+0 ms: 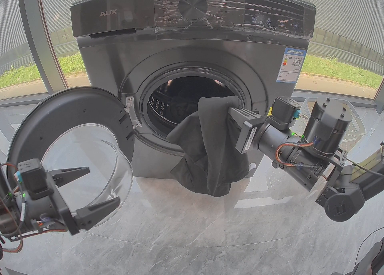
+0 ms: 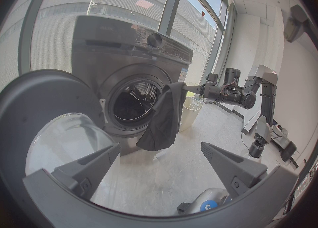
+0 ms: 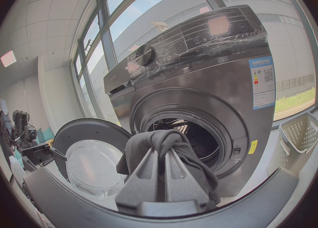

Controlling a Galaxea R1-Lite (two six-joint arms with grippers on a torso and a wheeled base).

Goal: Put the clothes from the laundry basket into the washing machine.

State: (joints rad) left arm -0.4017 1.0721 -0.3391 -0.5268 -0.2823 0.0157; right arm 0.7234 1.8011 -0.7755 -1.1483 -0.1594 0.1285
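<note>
A dark grey garment (image 1: 208,144) hangs in front of the washing machine (image 1: 192,44), just before the open drum (image 1: 188,98). My right gripper (image 1: 232,112) is shut on its top edge, and the cloth drapes down almost to the floor. The same garment (image 3: 165,145) bunches over the closed fingers (image 3: 175,179) in the right wrist view. My left gripper (image 1: 94,192) is open and holds nothing, low at the left in front of the swung-open door (image 1: 72,128). The white laundry basket (image 1: 352,128) stands to the right of the machine, behind my right arm.
The round door with its glass bowl (image 2: 63,139) stands wide open to the left of the drum. The pale floor (image 1: 200,228) before the machine is bare. Large windows rise behind the machine.
</note>
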